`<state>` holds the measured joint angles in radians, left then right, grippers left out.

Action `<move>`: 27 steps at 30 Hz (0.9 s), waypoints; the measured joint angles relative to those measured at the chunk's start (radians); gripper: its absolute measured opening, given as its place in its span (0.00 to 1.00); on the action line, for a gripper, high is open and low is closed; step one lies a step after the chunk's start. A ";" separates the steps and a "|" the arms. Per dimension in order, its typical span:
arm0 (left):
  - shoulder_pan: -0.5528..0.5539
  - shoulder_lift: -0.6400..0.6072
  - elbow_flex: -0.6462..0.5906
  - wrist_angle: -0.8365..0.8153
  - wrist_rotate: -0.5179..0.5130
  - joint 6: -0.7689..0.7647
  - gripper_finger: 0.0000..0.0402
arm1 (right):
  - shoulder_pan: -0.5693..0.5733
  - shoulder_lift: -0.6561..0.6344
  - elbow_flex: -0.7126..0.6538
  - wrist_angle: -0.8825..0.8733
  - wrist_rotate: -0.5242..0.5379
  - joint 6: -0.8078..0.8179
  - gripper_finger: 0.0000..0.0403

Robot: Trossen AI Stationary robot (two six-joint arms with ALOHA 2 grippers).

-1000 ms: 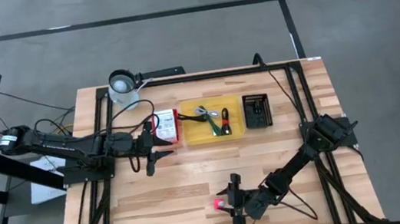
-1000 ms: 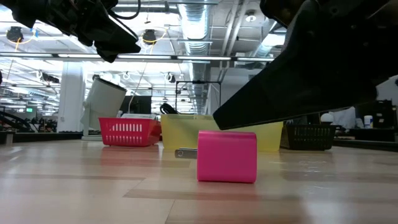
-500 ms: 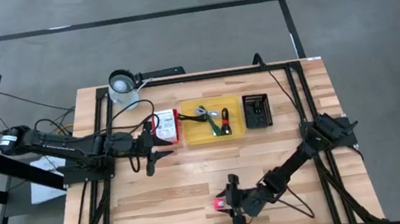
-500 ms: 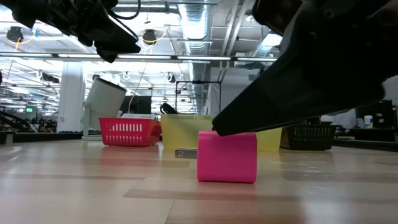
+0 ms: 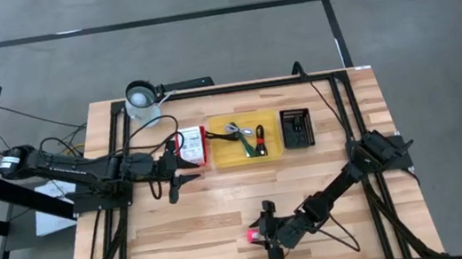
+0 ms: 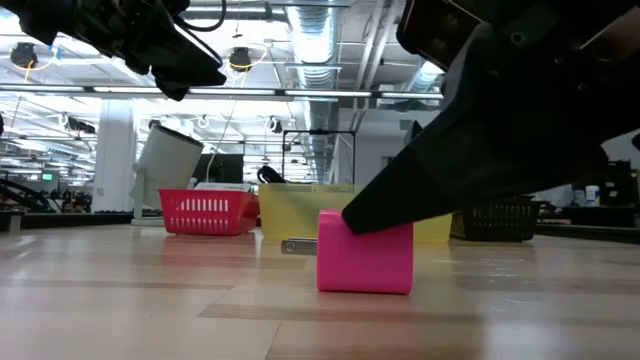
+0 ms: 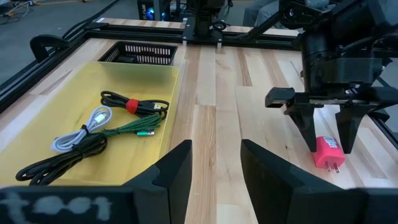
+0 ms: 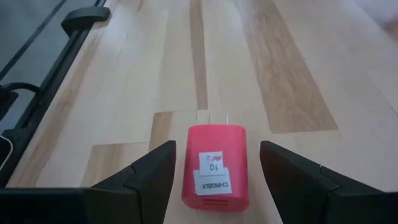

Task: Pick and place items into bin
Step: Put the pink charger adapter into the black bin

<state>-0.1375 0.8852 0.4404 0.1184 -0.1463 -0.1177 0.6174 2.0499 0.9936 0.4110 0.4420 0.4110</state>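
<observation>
The right gripper has come lower and closer in the last moment. Its open fingers now stand on both sides of the small pink plastic plug block, which lies flat on the wooden surface near the front edge. They are not squeezing it yet. I think the grab comes next, then a carry to the yellow plastic bin at the far middle, where coiled cables already lie. The left gripper waits left of that bin, fingers apart, holding nothing.
</observation>
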 joint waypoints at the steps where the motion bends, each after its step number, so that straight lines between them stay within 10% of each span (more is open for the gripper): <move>1: 0.000 0.000 0.000 0.000 0.000 0.000 0.31 | 0.000 0.000 0.000 0.000 0.000 0.000 0.57; 27: 0.000 0.000 0.000 0.000 0.000 -0.001 0.31 | -0.005 0.000 0.000 -0.054 -0.015 0.044 0.39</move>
<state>-0.1375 0.8852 0.4404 0.1184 -0.1463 -0.1184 0.6125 2.0500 0.9936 0.3569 0.4267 0.4553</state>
